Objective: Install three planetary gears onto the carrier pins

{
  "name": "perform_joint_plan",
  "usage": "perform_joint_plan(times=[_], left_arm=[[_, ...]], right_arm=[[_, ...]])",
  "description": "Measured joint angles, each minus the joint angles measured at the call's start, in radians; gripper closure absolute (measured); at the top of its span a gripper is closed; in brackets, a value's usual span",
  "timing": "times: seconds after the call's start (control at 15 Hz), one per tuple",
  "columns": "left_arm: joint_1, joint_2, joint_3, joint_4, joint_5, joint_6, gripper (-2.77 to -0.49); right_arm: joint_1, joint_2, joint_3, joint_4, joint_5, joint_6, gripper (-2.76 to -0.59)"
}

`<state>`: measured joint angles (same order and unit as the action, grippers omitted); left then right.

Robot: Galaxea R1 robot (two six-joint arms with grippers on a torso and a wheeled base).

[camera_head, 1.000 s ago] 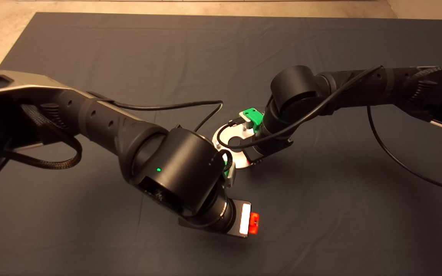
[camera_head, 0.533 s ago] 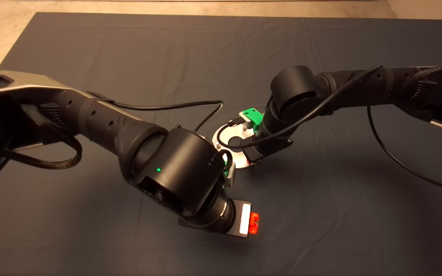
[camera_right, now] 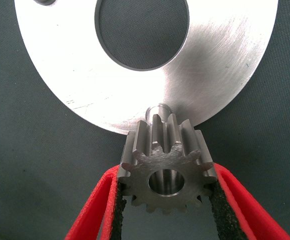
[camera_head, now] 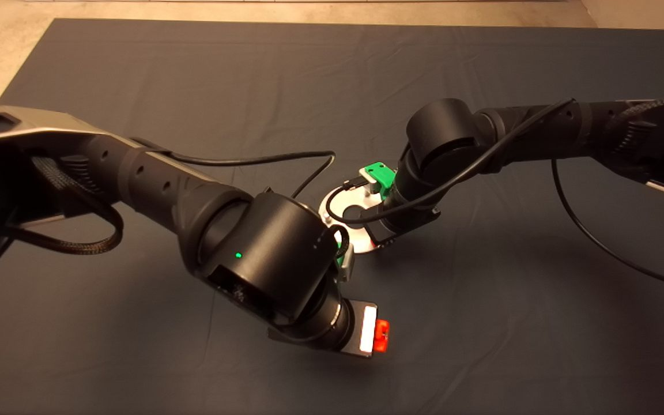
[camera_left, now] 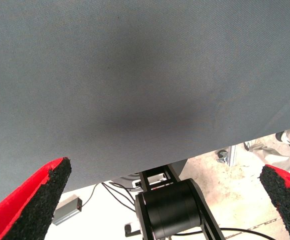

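Note:
My right gripper is shut on one planetary gear, a small silver toothed gear with a centre bore, pinched between the two black pads. It is held at the rim of the flat silver disc, and the top of one carrier pin shows just beyond the gear. From overhead, the right wrist covers part of the disc. My left gripper hovers over bare mat nearer the front, and its fingers stand wide open around nothing. Other gears and pins are hidden.
Black cables loop across the mat beside the disc. The left wrist view looks past the mat's edge to the floor and a black robot part. The dark mat stretches wide behind both arms.

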<state>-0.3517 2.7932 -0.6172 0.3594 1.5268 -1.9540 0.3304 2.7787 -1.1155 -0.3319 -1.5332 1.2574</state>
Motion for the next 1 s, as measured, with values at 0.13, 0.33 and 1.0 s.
perform_joint_plan(times=[0.13, 0.33, 1.0], left_arm=[[0.000, 0.000, 0.000, 0.000, 0.000, 0.000, -2.75], [0.003, 0.000, 0.000, 0.000, 0.000, 0.000, -2.75], [0.011, 0.003, 0.000, 0.000, 0.000, 0.000, -2.75]], right_arm=[[0.000, 0.000, 0.000, 0.000, 0.000, 0.000, -1.05], [0.000, 0.000, 0.000, -0.001, 0.000, 0.000, -1.05], [0.013, 0.009, -0.045, -0.004, 0.003, 0.000, -1.05]])
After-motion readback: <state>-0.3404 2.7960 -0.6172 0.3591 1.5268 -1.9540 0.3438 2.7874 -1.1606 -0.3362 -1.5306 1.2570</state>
